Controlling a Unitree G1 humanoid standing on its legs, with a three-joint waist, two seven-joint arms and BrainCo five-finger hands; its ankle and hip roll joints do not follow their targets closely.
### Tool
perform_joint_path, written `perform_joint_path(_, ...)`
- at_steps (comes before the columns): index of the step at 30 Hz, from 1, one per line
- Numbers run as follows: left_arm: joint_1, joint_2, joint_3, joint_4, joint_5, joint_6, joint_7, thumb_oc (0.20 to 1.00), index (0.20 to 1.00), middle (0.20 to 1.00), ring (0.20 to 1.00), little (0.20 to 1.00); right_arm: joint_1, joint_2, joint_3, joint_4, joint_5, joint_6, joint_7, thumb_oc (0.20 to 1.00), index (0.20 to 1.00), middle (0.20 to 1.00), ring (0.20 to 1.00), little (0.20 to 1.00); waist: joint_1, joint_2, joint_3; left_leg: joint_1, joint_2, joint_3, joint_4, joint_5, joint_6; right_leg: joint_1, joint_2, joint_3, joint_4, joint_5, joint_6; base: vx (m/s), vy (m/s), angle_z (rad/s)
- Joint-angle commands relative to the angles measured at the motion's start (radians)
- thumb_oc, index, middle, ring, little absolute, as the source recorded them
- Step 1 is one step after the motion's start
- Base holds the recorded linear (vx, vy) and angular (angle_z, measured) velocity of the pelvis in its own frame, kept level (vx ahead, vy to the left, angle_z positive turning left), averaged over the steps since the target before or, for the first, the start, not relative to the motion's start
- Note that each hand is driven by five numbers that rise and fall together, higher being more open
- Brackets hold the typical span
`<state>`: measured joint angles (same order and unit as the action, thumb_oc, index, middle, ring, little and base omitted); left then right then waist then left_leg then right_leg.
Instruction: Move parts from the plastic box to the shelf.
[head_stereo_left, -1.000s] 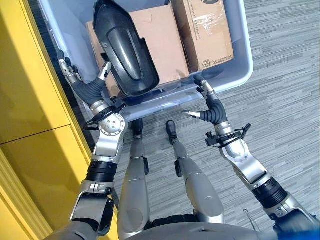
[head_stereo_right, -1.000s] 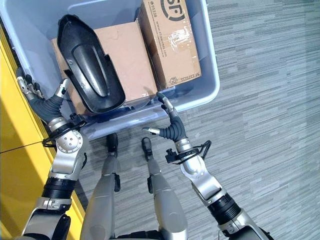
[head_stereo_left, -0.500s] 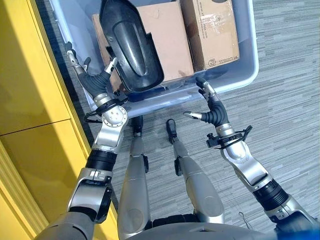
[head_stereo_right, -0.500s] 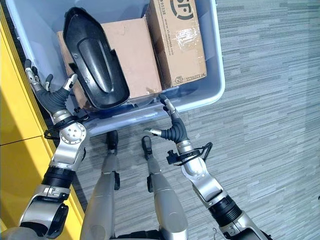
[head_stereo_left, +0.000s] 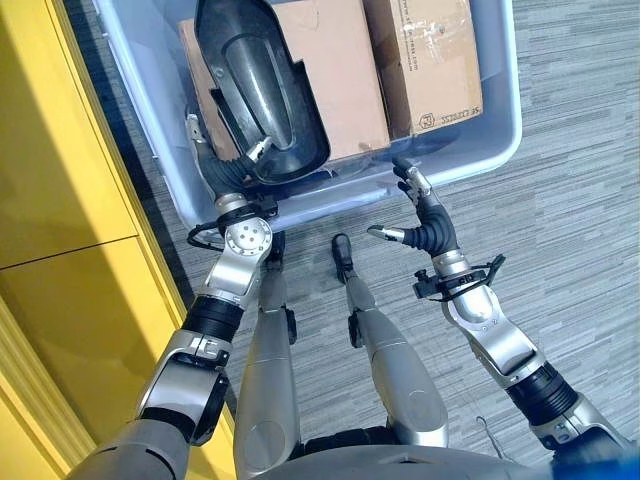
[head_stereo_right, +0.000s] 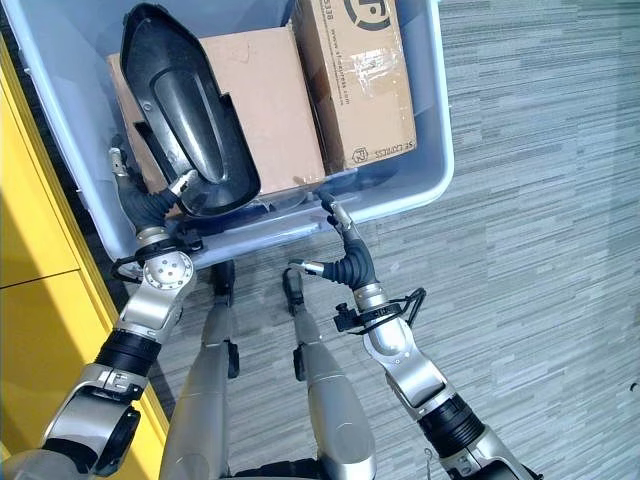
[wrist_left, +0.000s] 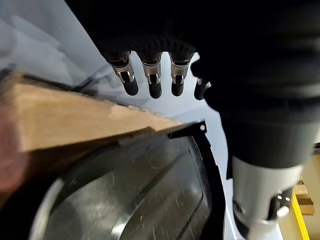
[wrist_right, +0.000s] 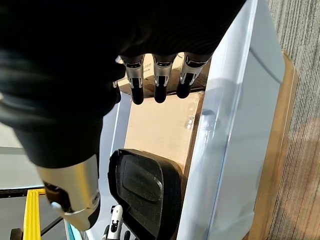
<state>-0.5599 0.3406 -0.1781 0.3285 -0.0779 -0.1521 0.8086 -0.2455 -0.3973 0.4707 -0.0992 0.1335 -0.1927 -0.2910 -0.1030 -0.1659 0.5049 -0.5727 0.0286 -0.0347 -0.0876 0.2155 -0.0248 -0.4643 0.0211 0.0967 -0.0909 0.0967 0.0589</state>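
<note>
— What is crowding the plastic box (head_stereo_left: 480, 150)?
— The black part (head_stereo_left: 255, 95) is lying over the brown cartons (head_stereo_left: 335, 70), filling the near left corner, and the left hand (head_stereo_left: 215, 165) is squeezing between it and the left wall.
— And the near wall?
— It is blocking the right hand (head_stereo_left: 415, 205); grey carpet (head_stereo_left: 570, 200) is lying open to the right.

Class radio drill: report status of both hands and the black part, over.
Left hand open, inside plastic box beside black part. Right hand open outside box's near wall. Part rests on cardboard boxes, ungrasped.
</note>
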Motion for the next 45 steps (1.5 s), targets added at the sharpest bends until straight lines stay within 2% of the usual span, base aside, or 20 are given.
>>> perform_joint_path(1, -0.03, 0.02, 0.027, 0.0, 0.079, -0.012, -0.001, 1.0, 1.0, 1.0, 1.0, 1.0, 0.038, 0.003, -0.058, -0.085, -0.002, -0.058, -0.017, 1.0, 1.0, 1.0, 1.0, 1.0, -0.011, -0.027, -0.013, 0.096, 0.042, 0.099, 0.012, -0.09, -0.06, 0.057, -0.102, -0.054, 0.016, -0.002, 0.075, 0.0, 0.0, 0.0)
perform_joint_path(14, -0.022, -0.007, 0.006, -0.002, 0.052, -0.008, -0.018, 1.0, 1.0, 1.0, 1.0, 1.0, 0.037, 0.006, -0.055, -0.077, -0.01, -0.051, -0.032, 1.0, 1.0, 1.0, 1.0, 1.0, -0.011, -0.013, -0.021, 0.114, 0.045, 0.104, 0.008, -0.095, -0.056, 0.058, -0.101, -0.048, 0.022, -0.007, 0.072, 0.0, 0.0, 0.0)
perform_joint_path(23, -0.058, -0.017, 0.02, 0.08, -0.019, -0.005, 0.001, 1.0, 1.0, 1.0, 1.0, 1.0, 0.032, 0.005, -0.048, -0.074, -0.009, -0.046, -0.043, 1.0, 1.0, 1.0, 1.0, 1.0, -0.018, -0.017, -0.019, 0.117, 0.048, 0.108, 0.005, -0.094, -0.056, 0.052, -0.097, -0.043, 0.022, -0.006, 0.072, 0.0, 0.0, 0.0)
perform_joint_path(30, -0.115, -0.013, 0.003, 0.194, -0.034, 0.011, 0.008, 1.0, 1.0, 1.0, 1.0, 1.0, 0.036, -0.003, -0.038, -0.079, -0.001, -0.052, -0.04, 1.0, 1.0, 1.0, 1.0, 1.0, -0.029, -0.024, -0.015, 0.114, 0.05, 0.111, 0.006, -0.093, -0.055, 0.045, -0.095, -0.041, 0.03, -0.007, 0.071, 0.0, 0.0, 0.0)
perform_joint_path(37, -0.205, -0.016, -0.01, 0.4, -0.13, 0.018, -0.01, 1.0, 1.0, 1.0, 1.0, 1.0, 0.044, -0.021, -0.019, -0.087, 0.016, -0.058, -0.033, 1.0, 1.0, 1.0, 1.0, 1.0, -0.048, -0.034, -0.016, 0.115, 0.053, 0.115, 0.009, -0.091, -0.054, 0.037, -0.09, -0.037, 0.037, -0.005, 0.072, 0.0, 0.0, -0.01)
perform_joint_path(42, -0.248, -0.006, -0.026, 0.46, -0.138, 0.033, -0.024, 1.0, 1.0, 1.0, 1.0, 1.0, 0.049, -0.031, -0.014, -0.095, 0.018, -0.058, -0.027, 1.0, 1.0, 1.0, 1.0, 1.0, -0.054, -0.034, -0.016, 0.114, 0.052, 0.115, 0.01, -0.09, -0.054, 0.036, -0.09, -0.036, 0.039, -0.005, 0.073, 0.0, 0.0, -0.01)
perform_joint_path(43, -0.256, -0.006, -0.033, 0.473, -0.14, 0.038, -0.033, 0.959, 0.959, 0.959, 0.959, 0.959, 0.05, -0.033, -0.013, -0.098, 0.022, -0.058, -0.024, 1.0, 1.0, 1.0, 1.0, 1.0, -0.055, -0.034, -0.016, 0.114, 0.052, 0.116, 0.011, -0.09, -0.054, 0.036, -0.09, -0.036, 0.04, -0.005, 0.073, 0.0, 0.0, 0.0)
perform_joint_path(44, -0.261, -0.003, -0.038, 0.483, -0.137, 0.042, -0.037, 0.576, 0.576, 0.576, 0.576, 0.576, 0.051, -0.035, -0.016, -0.099, 0.023, -0.058, -0.022, 1.0, 1.0, 1.0, 1.0, 1.0, -0.055, -0.033, -0.016, 0.114, 0.052, 0.116, 0.011, -0.09, -0.054, 0.035, -0.091, -0.037, 0.041, -0.005, 0.073, 0.0, 0.0, 0.0)
perform_joint_path(45, -0.265, -0.002, -0.039, 0.487, -0.135, 0.043, -0.04, 0.423, 0.423, 0.423, 0.423, 0.423, 0.055, -0.037, -0.017, -0.101, 0.023, -0.058, -0.02, 1.0, 1.0, 1.0, 1.0, 1.0, -0.055, -0.032, -0.017, 0.114, 0.052, 0.116, 0.011, -0.09, -0.054, 0.035, -0.091, -0.037, 0.042, -0.004, 0.073, 0.0, 0.0, 0.0)
